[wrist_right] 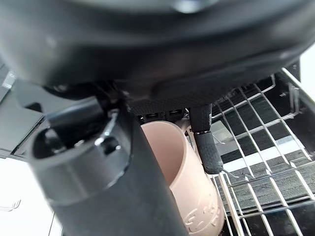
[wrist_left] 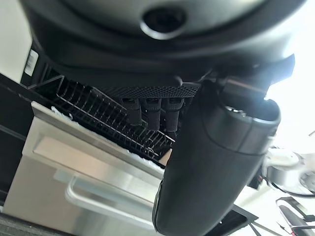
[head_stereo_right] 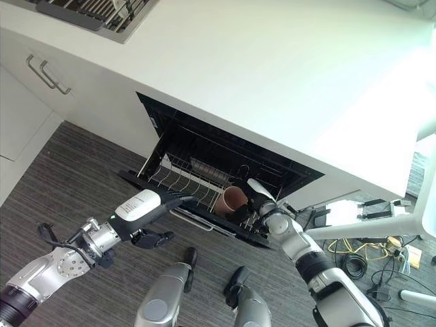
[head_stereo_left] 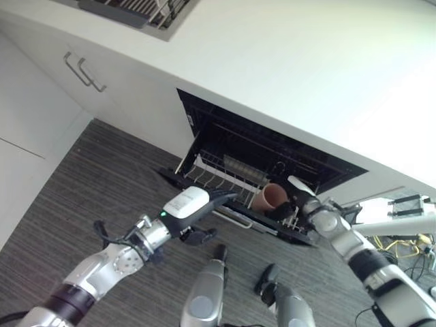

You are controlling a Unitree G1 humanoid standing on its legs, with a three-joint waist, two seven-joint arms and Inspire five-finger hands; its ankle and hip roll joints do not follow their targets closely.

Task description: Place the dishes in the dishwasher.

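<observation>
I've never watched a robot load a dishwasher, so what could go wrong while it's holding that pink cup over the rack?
The right hand grips the pink cup mouth up above the wire rack, so on release it might tip over or settle crooked between the tines. Its fingers sit close to the wires and could snag when pulling away. The left hand reaches over the pulled-out drawer's front, and a nudge there might shift the rack.
</observation>
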